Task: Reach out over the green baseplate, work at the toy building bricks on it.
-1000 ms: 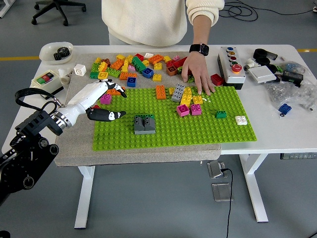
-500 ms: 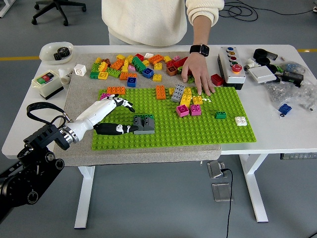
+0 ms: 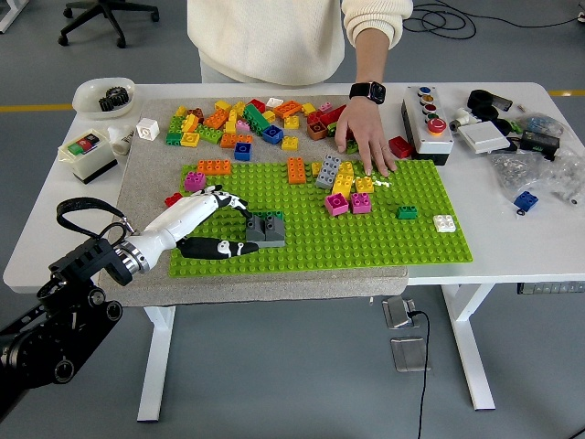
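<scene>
Studded green plastic baseplate (image 3: 366,242), slightly glossy; matt grey felt-like cloth mat (image 3: 146,183); smooth white worktop (image 3: 512,242); shiny plastic bricks.

The left arm (image 3: 64,302) reaches in from the lower left, its left hand (image 3: 206,224) held low with fingers (image 3: 228,201) spread and thumb (image 3: 219,248) stretched forward, gripping nothing.

A white oval bowl (image 3: 102,93) holding dark parts sits at the far left corner of the white desk (image 3: 512,245), with a small box bearing red and green buttons (image 3: 87,154) just nearer. On the right stand a grey button box with coloured knobs (image 3: 428,120) and a clutter of clear plastic bags (image 3: 539,169).
</scene>
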